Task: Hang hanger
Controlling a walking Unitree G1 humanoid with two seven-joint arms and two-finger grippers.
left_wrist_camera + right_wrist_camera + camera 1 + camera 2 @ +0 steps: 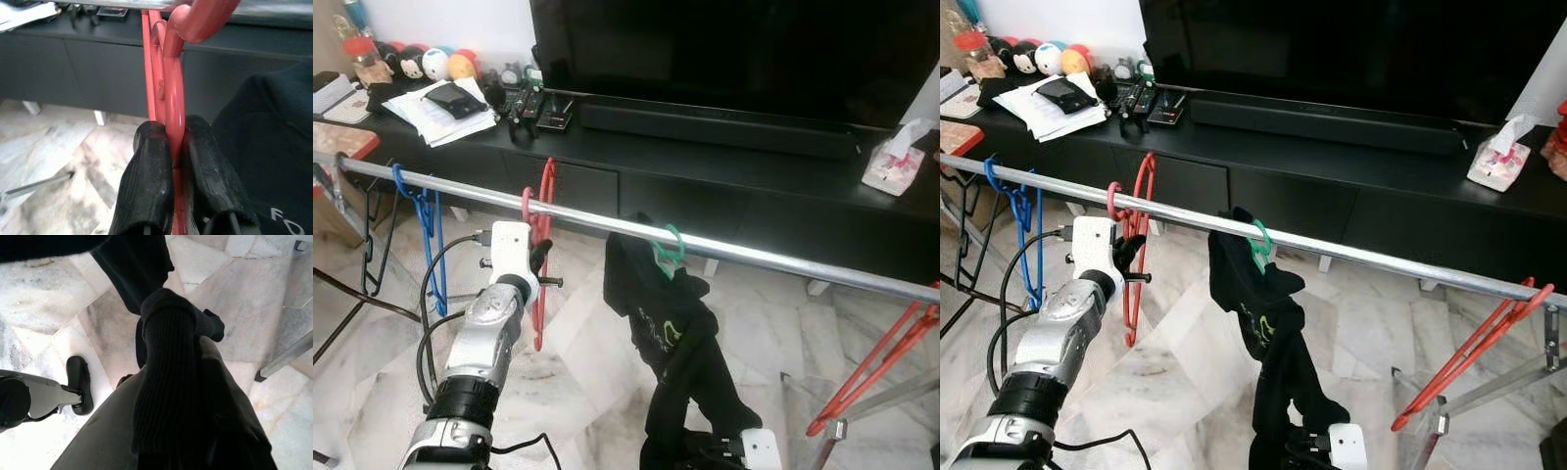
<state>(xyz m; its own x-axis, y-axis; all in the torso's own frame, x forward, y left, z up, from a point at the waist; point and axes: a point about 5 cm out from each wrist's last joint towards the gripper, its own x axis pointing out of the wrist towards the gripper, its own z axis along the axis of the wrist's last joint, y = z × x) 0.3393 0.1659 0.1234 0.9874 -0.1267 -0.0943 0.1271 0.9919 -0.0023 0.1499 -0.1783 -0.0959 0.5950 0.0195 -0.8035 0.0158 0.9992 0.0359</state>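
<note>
A red hanger [544, 257] hangs by its hook on the metal rail [724, 246], its frame pinched between the black fingers [146, 186] of the left gripper [542, 257] — a firm grasp just below the hook. Along the rail to the robot's right, a black garment [666, 333] droops from a green hanger [668, 247]; the right gripper [744, 452] sits low against its hem, its grip impossible to tell. A blue hanger [423, 230] hangs further left, before the black TV cabinet [724, 186].
</note>
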